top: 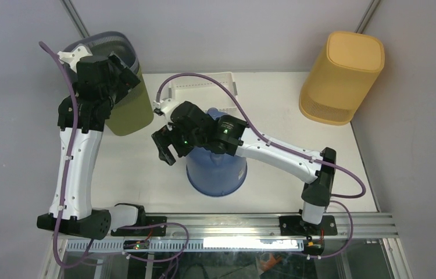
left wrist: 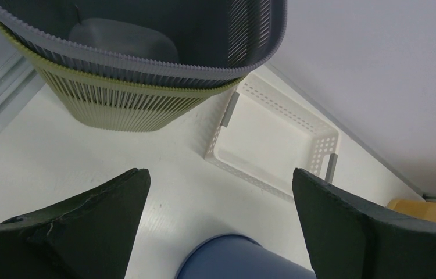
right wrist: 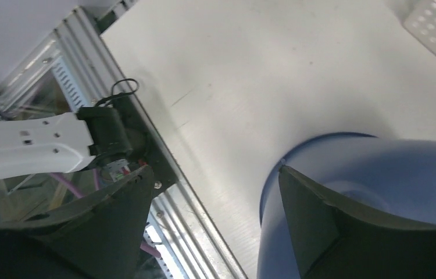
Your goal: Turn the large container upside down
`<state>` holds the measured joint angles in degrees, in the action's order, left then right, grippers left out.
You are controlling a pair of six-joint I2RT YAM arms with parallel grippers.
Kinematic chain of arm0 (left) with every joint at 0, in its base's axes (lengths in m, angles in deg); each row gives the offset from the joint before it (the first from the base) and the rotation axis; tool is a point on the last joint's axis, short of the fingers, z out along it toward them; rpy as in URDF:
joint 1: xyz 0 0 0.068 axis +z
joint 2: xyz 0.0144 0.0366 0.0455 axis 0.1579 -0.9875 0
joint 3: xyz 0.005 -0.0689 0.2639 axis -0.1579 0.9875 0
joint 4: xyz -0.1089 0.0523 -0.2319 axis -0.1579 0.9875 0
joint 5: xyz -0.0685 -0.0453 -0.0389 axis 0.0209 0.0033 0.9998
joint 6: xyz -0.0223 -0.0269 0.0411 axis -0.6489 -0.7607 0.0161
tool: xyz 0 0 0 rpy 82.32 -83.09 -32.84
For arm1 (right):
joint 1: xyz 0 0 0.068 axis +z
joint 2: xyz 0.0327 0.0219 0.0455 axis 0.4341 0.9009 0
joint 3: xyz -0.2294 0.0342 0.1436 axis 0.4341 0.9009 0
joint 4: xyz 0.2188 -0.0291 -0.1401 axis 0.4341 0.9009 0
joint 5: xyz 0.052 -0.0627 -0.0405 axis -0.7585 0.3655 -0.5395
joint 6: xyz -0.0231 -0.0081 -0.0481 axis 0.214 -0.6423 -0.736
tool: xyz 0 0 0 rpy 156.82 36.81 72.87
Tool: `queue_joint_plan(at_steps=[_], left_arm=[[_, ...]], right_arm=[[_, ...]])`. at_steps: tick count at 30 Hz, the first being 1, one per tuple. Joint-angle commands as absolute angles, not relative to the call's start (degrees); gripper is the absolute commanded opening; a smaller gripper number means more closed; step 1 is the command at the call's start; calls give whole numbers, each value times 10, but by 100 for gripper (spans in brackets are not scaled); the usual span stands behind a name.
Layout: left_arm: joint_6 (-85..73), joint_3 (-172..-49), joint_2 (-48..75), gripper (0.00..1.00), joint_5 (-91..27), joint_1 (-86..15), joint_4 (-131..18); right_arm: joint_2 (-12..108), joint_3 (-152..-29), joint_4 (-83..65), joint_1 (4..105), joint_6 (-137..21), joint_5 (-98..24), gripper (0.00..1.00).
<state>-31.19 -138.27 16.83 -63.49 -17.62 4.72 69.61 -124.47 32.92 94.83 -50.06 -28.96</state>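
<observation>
A blue container (top: 217, 173) stands in the middle of the table, its wider end down toward the near edge. It also shows in the left wrist view (left wrist: 245, 261) and the right wrist view (right wrist: 372, 192). My right gripper (top: 172, 148) is open at the container's upper left side. In the right wrist view the right gripper (right wrist: 215, 226) has one finger (right wrist: 320, 221) over the container's edge and the other finger (right wrist: 111, 221) off to its side, gripping nothing. My left gripper (top: 111, 72) is open and empty, held high by the stacked bins; its jaws (left wrist: 221, 232) stand wide apart.
A grey bin (top: 108, 43) sits nested in an olive-green bin (top: 128, 113) at the back left. A white perforated tray (top: 201, 87) lies at the back centre. A yellow bin (top: 342, 75) stands upside down at the back right. The metal rail (top: 233, 224) runs along the near edge.
</observation>
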Motion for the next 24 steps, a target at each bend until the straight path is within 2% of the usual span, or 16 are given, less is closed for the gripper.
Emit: queue_joint_plan(at_steps=[1, 7, 10, 14, 18, 24], left_arm=[[-285, -1357, 180, 99, -593, -168, 22], [-259, -1324, 176, 99, -541, -165, 0], [-232, -1308, 153, 99, -454, -166, -6], [-240, -1237, 133, 99, -337, -190, -57], [-264, -1184, 107, 99, -324, -270, -105], [-330, -1139, 41, 99, -327, -374, -157]], right_arm=[[703, -1254, 341, 947, -520, -175, 83], [663, -1192, 412, 945, -488, 24, 84], [617, -1163, 424, 943, -463, 25, 84], [584, -1188, 401, 944, -449, -31, 83], [556, -1203, 347, 944, -448, -57, 83], [570, -1282, 403, 942, -456, 34, 84]])
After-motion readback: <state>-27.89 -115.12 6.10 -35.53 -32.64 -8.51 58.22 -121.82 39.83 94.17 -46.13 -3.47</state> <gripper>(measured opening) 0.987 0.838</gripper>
